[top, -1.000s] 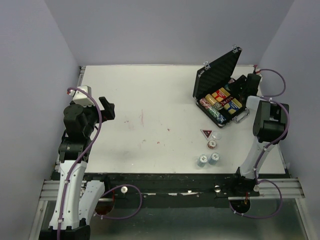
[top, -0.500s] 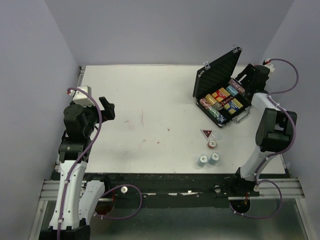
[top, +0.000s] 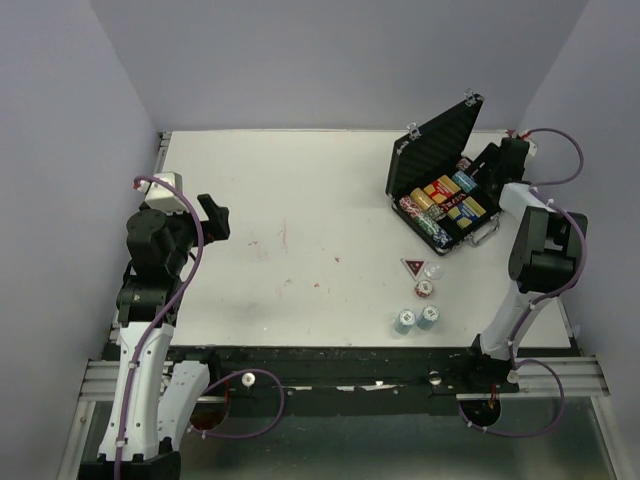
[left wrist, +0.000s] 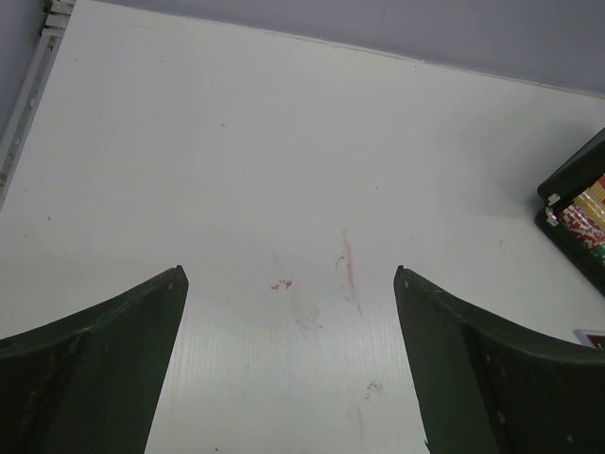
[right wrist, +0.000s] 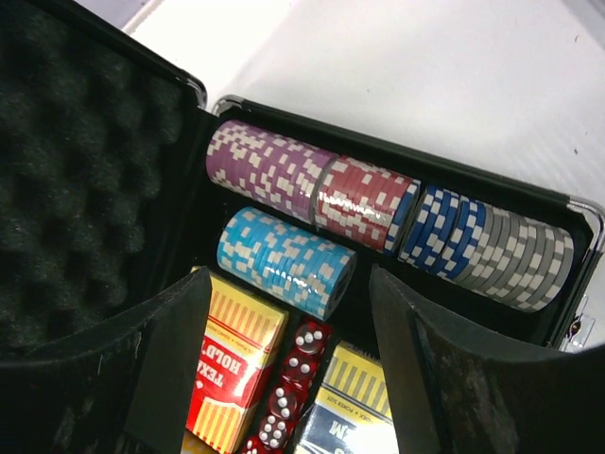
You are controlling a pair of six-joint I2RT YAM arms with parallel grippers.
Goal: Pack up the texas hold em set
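Observation:
The black case (top: 478, 232) lies open at the back right, its lid (top: 435, 140) raised. It holds chip rows (top: 425, 212) and card decks (top: 462, 208). My right gripper (top: 488, 166) is open and empty over the case's far right end. In the right wrist view it (right wrist: 288, 274) straddles a light-blue chip row (right wrist: 284, 260), with a red deck (right wrist: 232, 369), red dice (right wrist: 293, 378) and a blue deck (right wrist: 354, 407) below. On the table in front of the case lie a dark triangular marker (top: 411, 266), a clear disc (top: 434, 270) and three small chip stacks (top: 424, 289). My left gripper (top: 215, 215) is open and empty at the left.
Purple (right wrist: 265, 170), red (right wrist: 364, 203), blue (right wrist: 444, 232) and grey (right wrist: 525, 265) chips fill the case's outer row. The foam lid lining (right wrist: 85, 189) stands close to my right gripper's left finger. The case corner (left wrist: 577, 218) shows in the left wrist view. Red smears (top: 283, 236) mark the table.
My right arm's wrist shifted at the case's far right end, rising toward the back and then coming down again. The left arm and the loose pieces have not moved.

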